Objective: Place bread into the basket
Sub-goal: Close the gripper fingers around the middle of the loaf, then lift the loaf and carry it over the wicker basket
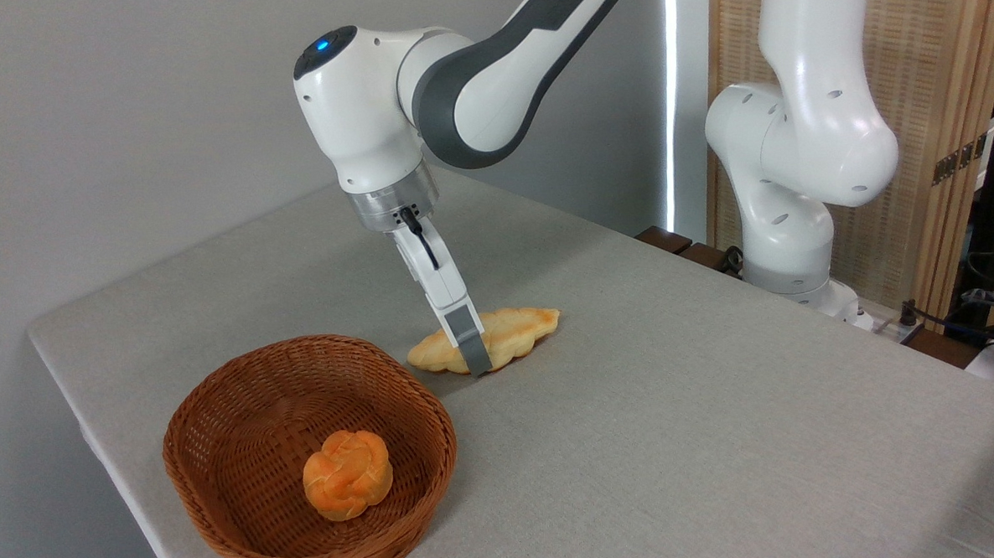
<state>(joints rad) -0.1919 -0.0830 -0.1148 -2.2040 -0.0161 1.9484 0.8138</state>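
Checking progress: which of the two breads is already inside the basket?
The small round orange knotted bun sits in the basket; the long braided loaf lies on the table.

Basket [217, 409] half free — bun [347, 474] fills its front-right.

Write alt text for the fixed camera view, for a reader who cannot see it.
A white robot arm's tool is lowered onto a long braided bread lying on a grey table, one finger in front of the loaf. To the left, a brown wicker basket holds a small round orange bun.
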